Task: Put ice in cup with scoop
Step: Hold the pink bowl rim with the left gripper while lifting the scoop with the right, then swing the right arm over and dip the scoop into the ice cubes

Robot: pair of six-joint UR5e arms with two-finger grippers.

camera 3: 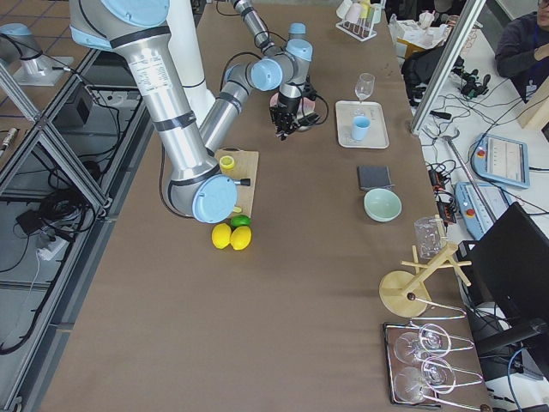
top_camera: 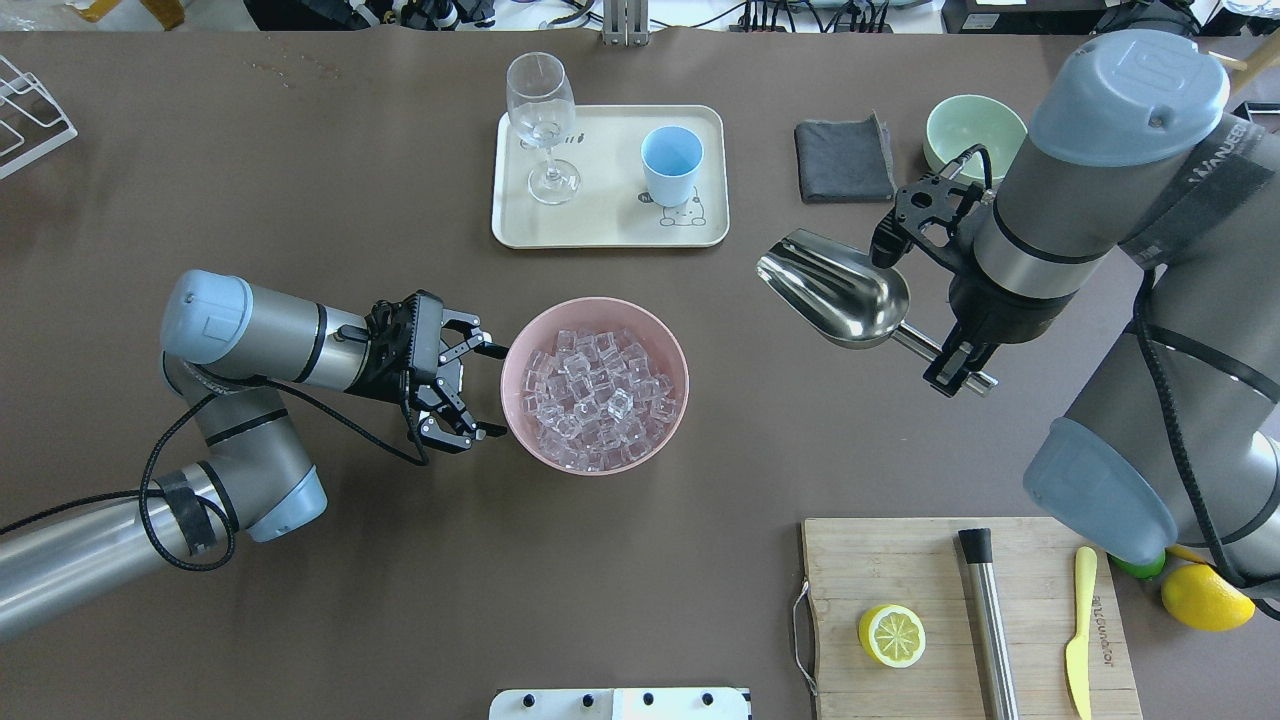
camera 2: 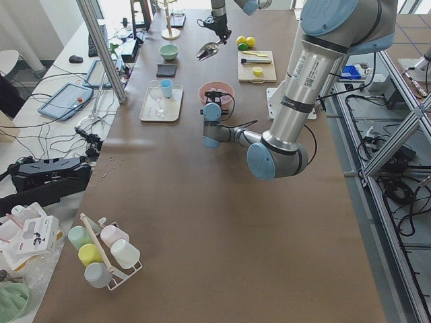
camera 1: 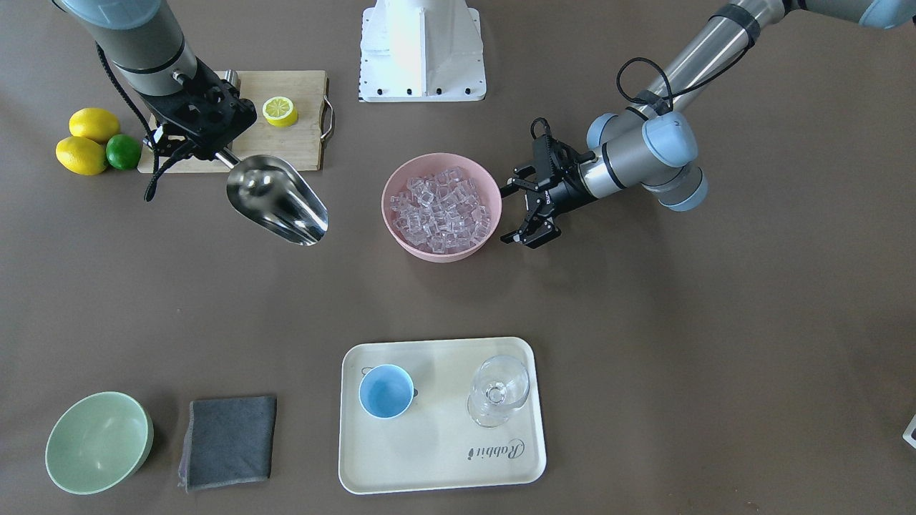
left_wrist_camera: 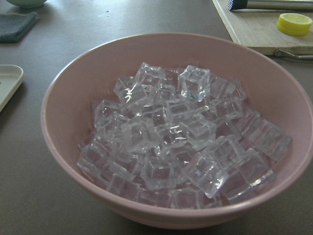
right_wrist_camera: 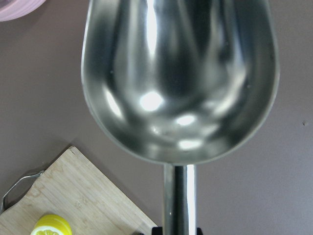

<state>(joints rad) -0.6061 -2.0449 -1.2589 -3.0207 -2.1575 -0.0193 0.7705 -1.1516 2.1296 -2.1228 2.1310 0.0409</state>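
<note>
Holding the scoop (top_camera: 835, 290) by its thin handle in my right gripper (top_camera: 950, 367), empty and up off the table, well apart from the pink bowl (top_camera: 515, 340), I judge the next step is to dip its open lip low into the ice (top_camera: 595, 400) piled there and lift level so nothing spills. My left gripper (top_camera: 490, 391), jaws spread wide on nothing just beside the bowl's rim, could steady it. I count one scoop, one pink bowl, cubes too many to number, and one blue cup (top_camera: 670, 160) upright on one tray (top_camera: 610, 225) beside one stemmed glass (top_camera: 540, 110).
</note>
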